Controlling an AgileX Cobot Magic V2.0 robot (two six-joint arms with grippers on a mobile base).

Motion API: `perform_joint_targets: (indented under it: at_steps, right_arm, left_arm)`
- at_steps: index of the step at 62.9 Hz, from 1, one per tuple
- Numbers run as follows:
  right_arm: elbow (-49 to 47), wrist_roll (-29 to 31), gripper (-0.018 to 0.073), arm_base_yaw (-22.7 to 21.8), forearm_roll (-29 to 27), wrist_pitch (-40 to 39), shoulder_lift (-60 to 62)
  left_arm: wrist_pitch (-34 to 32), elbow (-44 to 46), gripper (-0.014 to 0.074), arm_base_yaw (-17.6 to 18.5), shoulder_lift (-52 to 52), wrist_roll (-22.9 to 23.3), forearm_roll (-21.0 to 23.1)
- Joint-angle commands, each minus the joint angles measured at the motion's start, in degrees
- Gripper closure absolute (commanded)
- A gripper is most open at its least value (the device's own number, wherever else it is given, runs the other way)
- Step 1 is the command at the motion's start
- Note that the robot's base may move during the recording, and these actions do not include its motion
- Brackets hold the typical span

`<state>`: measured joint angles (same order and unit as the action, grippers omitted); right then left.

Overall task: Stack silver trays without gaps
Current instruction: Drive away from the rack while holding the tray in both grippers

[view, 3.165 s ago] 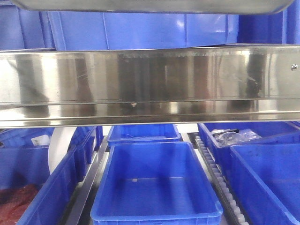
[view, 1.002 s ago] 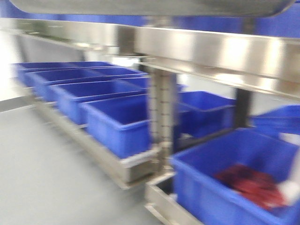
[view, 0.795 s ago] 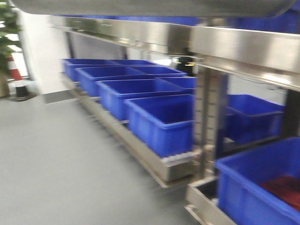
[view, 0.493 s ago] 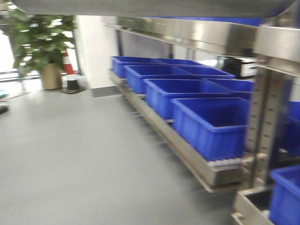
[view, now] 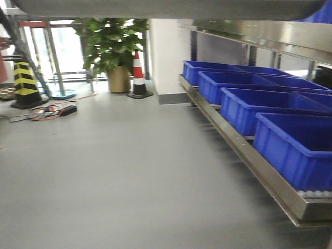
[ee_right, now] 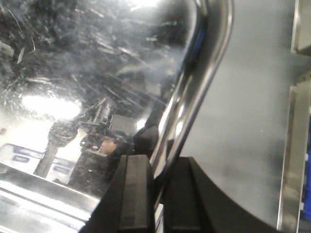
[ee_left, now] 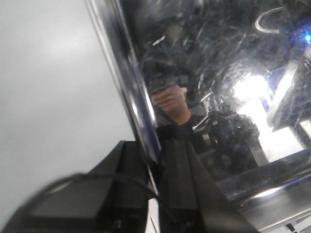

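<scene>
One silver tray is held up between both grippers. Its grey underside [view: 171, 8] spans the top edge of the front view. In the left wrist view my left gripper [ee_left: 154, 154] is shut on the tray's rolled left rim [ee_left: 127, 82], with the shiny inside [ee_left: 218, 73] to the right. In the right wrist view my right gripper [ee_right: 159, 167] is shut on the tray's right rim [ee_right: 206, 63], with the scratched inside [ee_right: 87, 58] to the left. No second tray shows.
A steel rack [view: 244, 150] with several deep blue bins [view: 270, 106] runs along the right. A steel shelf band [view: 270, 33] is above them. Grey floor [view: 114, 176] spreads left. A potted plant [view: 111, 46], a traffic cone [view: 138, 75], a striped post [view: 23, 83] and cables [view: 49, 111] stand at the back left.
The view has swung left, away from the shelf and bins that faced me, to open floor with the rack now on the right. The tray stays at the top edge.
</scene>
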<state>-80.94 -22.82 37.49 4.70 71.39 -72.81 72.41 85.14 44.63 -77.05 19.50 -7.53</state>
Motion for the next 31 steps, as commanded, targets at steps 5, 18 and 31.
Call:
perform_joint_targets:
  at_steps: [5,18,31]
  right_arm:
    - [-1.7,1.6,0.0503,0.8,-2.9,-7.3,1.3]
    - [-1.7,1.6,0.0503,0.8,-2.9,-7.3,1.3]
    - [-1.7,1.6,0.0503,0.8,-2.9,-7.3,1.3]
  left_arm:
    - [2.4,2.1,0.0645,1.4,1.6,-1.7,4.3]
    - [2.4,2.1,0.0645,1.4,1.6,-1.7,4.3]
    - [2.4,2.1,0.0645,1.4,1.6,-1.7,4.3]
